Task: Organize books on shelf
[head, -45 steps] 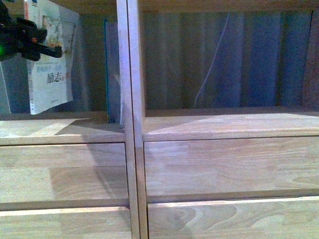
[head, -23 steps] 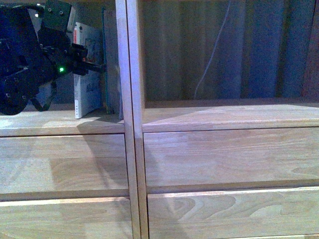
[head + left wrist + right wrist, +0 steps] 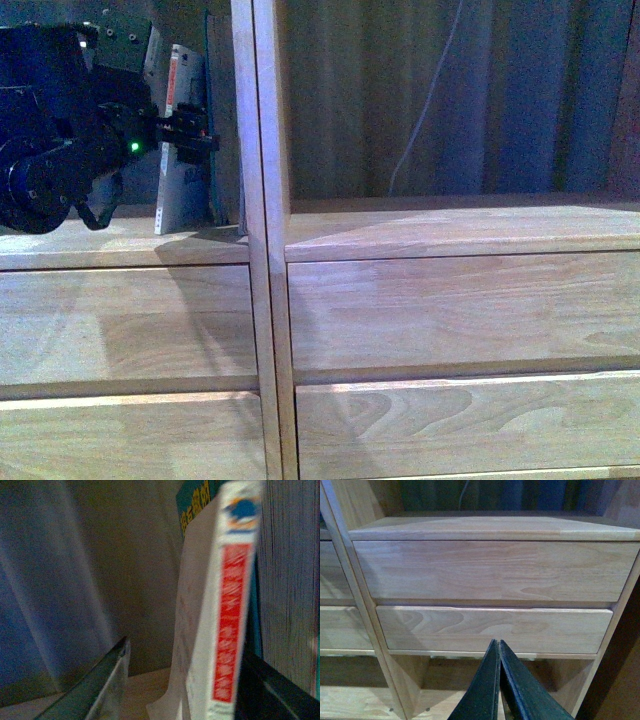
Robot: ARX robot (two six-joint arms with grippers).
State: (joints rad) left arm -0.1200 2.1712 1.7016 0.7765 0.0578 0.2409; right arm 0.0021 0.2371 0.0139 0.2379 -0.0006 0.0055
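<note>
The pale paperback (image 3: pixel 180 150) with a white and red spine (image 3: pixel 231 620) stands nearly upright on the shelf board (image 3: pixel 110 248) in the left column. It leans toward the thin teal-edged book (image 3: pixel 213 120) (image 3: pixel 192 507) beside the centre divider (image 3: pixel 262 200). My left gripper (image 3: pixel 188 132) (image 3: pixel 187 650) is open, with the paperback between its spread fingers (image 3: pixel 102 682), close to the far one. My right gripper (image 3: pixel 498 647) is shut on nothing, low in front of the right column's drawers.
Two plain drawer fronts (image 3: pixel 490 570) (image 3: pixel 492 629) face the right gripper, with an open bay (image 3: pixel 470 680) below them. The right column's shelf (image 3: pixel 460 235) is open-backed, showing a dark blue curtain (image 3: pixel 520 90) and a thin white cord (image 3: pixel 425 110).
The paperback came down from high on the left, held tilted, and now stands on the board against the teal book. The left arm moved right and lower with it.
</note>
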